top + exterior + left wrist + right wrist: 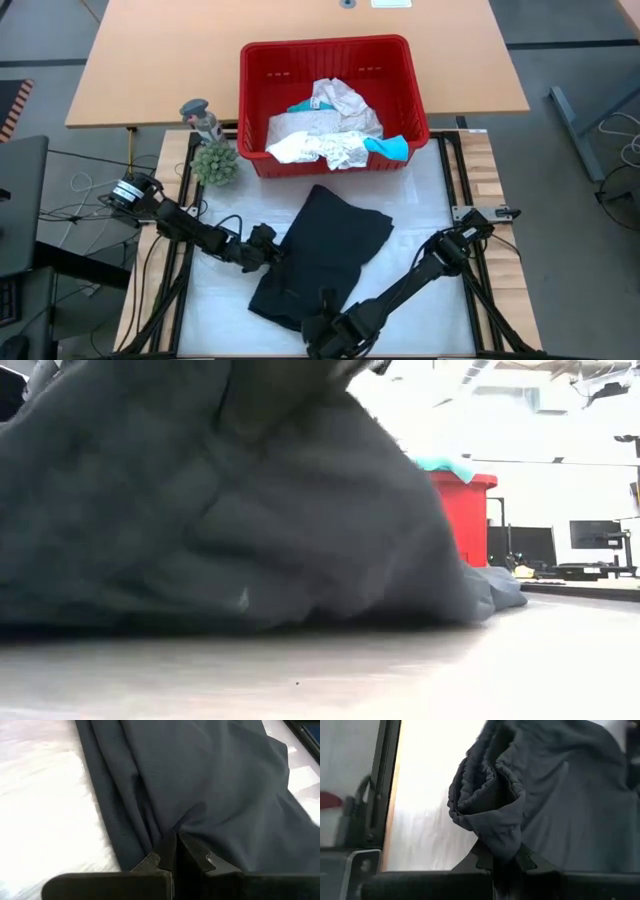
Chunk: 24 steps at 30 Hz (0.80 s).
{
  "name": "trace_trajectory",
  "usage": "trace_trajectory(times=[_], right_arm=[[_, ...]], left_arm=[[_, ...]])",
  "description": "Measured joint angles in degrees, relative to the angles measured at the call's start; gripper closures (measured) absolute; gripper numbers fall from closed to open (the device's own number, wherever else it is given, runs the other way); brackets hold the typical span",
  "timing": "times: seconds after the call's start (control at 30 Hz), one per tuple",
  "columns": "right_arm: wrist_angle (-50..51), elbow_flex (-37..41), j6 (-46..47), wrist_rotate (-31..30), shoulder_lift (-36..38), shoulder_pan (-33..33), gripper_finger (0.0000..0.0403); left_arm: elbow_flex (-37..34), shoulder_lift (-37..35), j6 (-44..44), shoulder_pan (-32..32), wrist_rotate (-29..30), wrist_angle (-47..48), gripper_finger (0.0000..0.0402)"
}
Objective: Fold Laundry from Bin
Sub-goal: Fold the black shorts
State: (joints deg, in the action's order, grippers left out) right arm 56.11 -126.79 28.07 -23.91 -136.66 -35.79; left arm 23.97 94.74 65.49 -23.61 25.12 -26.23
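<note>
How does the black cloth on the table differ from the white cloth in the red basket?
The black cloth lies spread on the table, while the white cloth sits crumpled in the red basket. Both pincers, left pincer and right pincer, grip the black cloth; neither touches the white cloth. Both are soft fabric.

The black cloth (322,256) sprawls over the middle of the bench (430,200), with both arms reaching onto it from 9 and 3 o'clock. Bare bench lies open at 3 o'clock and along the 9 o'clock edge. The bin (330,100) blocks 12 o'clock, heaped with laundry (325,130). The plant (215,163) and a spray bottle (200,118) crowd 10 o'clock beside the bin.
</note>
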Motion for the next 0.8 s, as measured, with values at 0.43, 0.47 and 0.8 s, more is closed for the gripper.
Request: trace_trajectory(times=[0.43, 0.47, 0.8], right_arm=[[4.22, -2.92, 10.97, 2.11, 0.09, -2.68, 0.0364], [4.55, -2.92, 11.46, 2.06, 0.10, -2.99, 0.0364], [5.31, -2.92, 16.13, 1.72, 0.09, -5.30, 0.0364]], left_arm=[[3.04, -16.45, -11.04, -1.13, -6.22, 9.44, 0.0401], [3.04, -17.78, -11.41, -1.18, -5.51, 10.90, 0.0401], [3.14, -19.47, -17.99, -1.00, -3.98, 14.62, 0.0401]])
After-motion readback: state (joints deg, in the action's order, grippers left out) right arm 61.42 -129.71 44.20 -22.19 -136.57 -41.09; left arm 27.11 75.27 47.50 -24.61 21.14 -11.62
